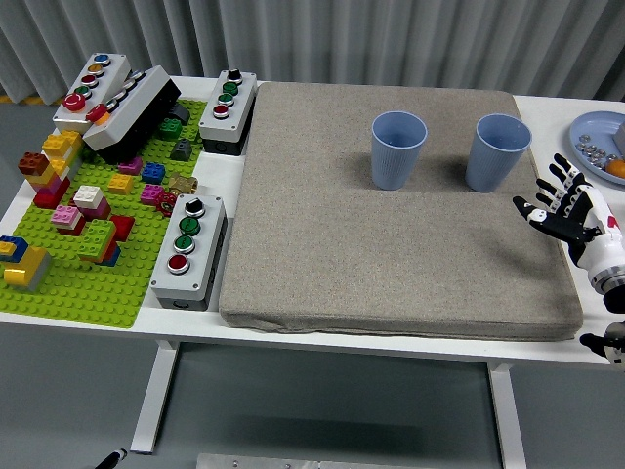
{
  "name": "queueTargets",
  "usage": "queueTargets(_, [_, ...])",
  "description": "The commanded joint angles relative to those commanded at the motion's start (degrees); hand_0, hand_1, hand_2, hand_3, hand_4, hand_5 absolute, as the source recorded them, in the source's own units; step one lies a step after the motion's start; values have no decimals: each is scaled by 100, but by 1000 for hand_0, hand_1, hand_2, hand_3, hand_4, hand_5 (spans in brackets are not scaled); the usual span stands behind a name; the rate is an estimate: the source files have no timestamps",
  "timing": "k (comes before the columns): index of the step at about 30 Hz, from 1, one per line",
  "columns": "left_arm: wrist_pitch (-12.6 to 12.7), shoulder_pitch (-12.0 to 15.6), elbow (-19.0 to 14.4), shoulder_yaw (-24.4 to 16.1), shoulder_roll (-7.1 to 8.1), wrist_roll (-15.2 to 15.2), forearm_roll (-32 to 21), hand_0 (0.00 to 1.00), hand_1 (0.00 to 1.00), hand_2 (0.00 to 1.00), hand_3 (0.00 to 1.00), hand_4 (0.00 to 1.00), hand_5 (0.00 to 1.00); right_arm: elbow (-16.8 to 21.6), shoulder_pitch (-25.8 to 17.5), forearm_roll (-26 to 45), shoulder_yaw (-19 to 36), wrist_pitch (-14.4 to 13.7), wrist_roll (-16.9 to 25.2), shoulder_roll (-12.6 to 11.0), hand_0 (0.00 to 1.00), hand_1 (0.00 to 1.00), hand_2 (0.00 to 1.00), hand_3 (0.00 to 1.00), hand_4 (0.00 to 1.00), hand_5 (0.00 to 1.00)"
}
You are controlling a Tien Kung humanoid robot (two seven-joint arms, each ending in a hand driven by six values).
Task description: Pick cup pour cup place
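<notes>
On the grey mat, two blue cups stand upright, mouths up; right hand splayed, empty.

The grey mat lies mostly bare: its whole near half and left side hold nothing, so a hand can sweep there freely. Two blue cups stand upright near the far edge, the left cup and the right cup, apart with an open gap of mat between them. The right hand, fingers spread, hovers over the mat's right edge just beside the right cup, with nothing between them. A blue plate sits at the desk's far right. Button boxes and brick clutter crowd the left side.
</notes>
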Motion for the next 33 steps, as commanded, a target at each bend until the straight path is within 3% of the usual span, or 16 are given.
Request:
queueTargets(11, [-3, -18, 0, 26, 0, -1, -11, 837, 831, 906, 799, 612, 998, -546, 393, 28, -259, 131, 145, 35, 949, 926, 998, 997, 808, 92])
queueTargets(12, [-4, -20, 0, 28, 1, -1, -11, 837, 831, 904, 799, 613, 998, -588, 426, 19, -268, 121, 156, 40, 998, 929, 998, 998, 815, 124])
queueTargets(33, [-21, -57, 0, 55, 21, 1, -16, 837, 831, 905, 796, 613, 998, -1066, 722, 117, -405, 81, 319, 177, 998, 927, 998, 993, 817, 139])
